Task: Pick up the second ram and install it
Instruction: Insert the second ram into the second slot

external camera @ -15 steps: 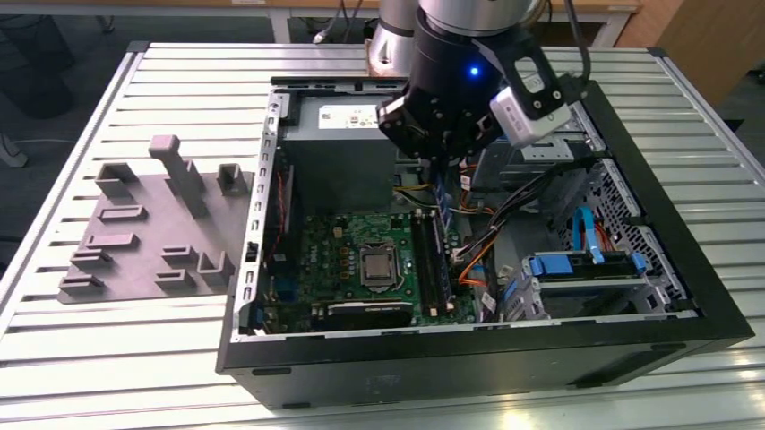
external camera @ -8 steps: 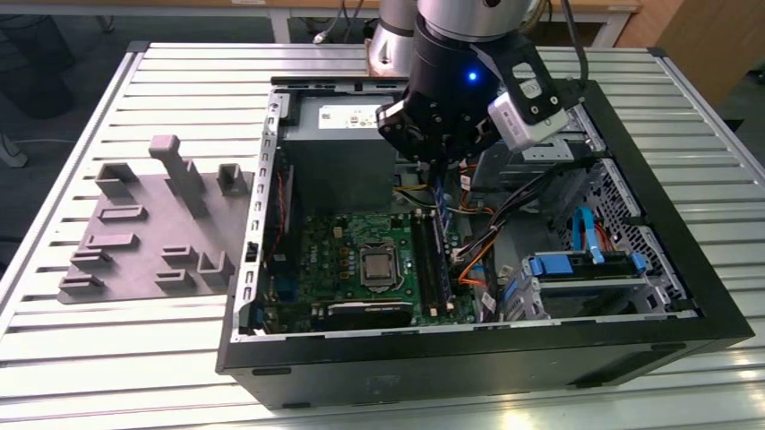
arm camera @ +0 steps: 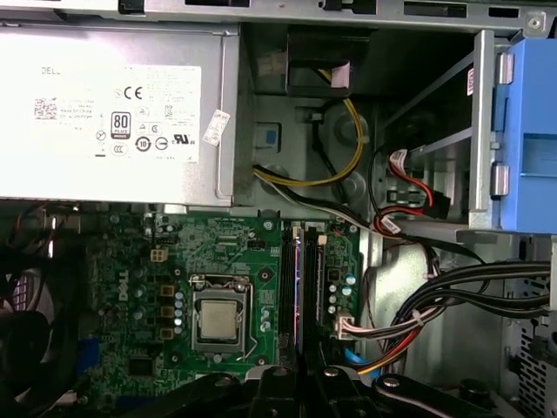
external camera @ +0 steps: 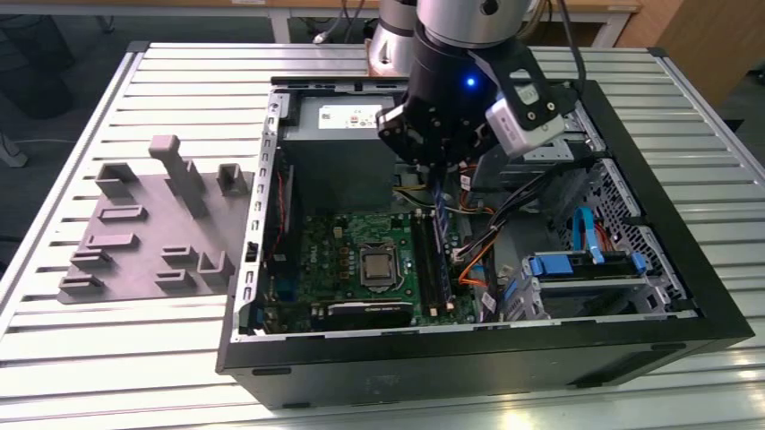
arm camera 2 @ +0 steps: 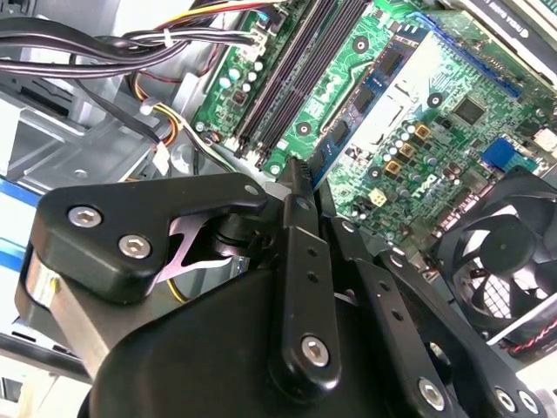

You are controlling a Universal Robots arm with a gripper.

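One arm works here, seen first in the exterior view. It reaches down into an open computer case (external camera: 478, 358) that lies on its side on a slatted metal table (external camera: 107, 358). The gripper (external camera: 443, 179) hangs inside the case, just right of the power supply (external camera: 340, 116) and above the green motherboard (external camera: 347, 242). Its fingers are clenched on the second ram (external camera: 445, 215), which shows as a thin dark strip with a bluish edge. The strip runs in line with the long black memory slots (external camera: 431, 269) beneath it, and its lower end comes close to them. I cannot tell whether it touches them. The processor socket (external camera: 378, 266) sits just beside the slots, toward the exterior view's left. A grey fixture plate (external camera: 143, 233) with blocky posts lies on the table, well apart from the case on the exterior view's left. A blue drive bay (external camera: 586, 264) stands in the case toward the exterior view's right.

In the second wrist view, the black fingers (arm camera 2: 298, 226) stand close together, tips aimed at the end of the slot rails. A bundle of black cables (arm camera 2: 130, 43) crosses the case floor beside the board, and a black fan (arm camera 2: 505, 261) sits at the board's far edge.

In the first wrist view, the ram appears edge-on as a narrow purplish line lying between two black slot rails and parallel to them. The finger bases frame its near end. The silver power supply is beyond the board, and coloured wires (arm camera: 392, 348) run beside the slots.
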